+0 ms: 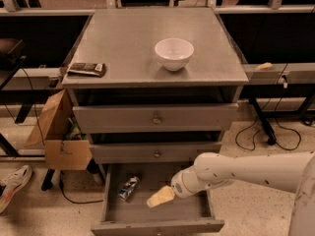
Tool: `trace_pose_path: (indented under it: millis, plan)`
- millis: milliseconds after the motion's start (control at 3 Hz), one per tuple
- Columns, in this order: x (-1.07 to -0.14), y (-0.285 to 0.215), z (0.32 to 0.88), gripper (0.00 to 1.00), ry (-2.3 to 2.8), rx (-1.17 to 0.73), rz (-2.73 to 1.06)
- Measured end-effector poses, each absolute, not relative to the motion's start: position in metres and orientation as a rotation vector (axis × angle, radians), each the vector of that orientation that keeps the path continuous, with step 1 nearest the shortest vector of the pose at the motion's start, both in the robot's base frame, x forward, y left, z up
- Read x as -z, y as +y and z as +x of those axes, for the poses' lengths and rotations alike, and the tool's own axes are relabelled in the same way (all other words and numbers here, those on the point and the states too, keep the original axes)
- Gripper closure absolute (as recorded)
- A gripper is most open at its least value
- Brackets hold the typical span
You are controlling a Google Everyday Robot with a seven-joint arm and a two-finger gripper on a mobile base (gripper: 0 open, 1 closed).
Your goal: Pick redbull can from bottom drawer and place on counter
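The gripper, open or closed I cannot tell, hangs mid bottom drawer: likely the reach. Next, shift left over the redbull can lying just beside it.

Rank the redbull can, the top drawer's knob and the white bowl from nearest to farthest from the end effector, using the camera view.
The end effector hangs inside the open bottom drawer.
1. Redbull can: lying in the same drawer, just toward the picture's left.
2. Top drawer's knob: two drawer fronts higher.
3. White bowl: up on the counter, farthest back.
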State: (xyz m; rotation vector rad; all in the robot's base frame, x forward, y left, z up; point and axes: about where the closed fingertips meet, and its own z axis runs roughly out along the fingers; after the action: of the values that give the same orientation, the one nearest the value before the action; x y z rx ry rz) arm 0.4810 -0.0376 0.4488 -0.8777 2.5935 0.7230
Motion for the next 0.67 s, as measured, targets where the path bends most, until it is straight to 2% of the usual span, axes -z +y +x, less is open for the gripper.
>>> trace_pose_path:
  millis: [333, 667]
  plan:
    - [-0.452, -0.036, 0.478, 0.0, 2.555, -0.757, -0.915]
    - [-0.449, -0.01, 0.473, 0.0, 2.436, -0.753, -1.25]
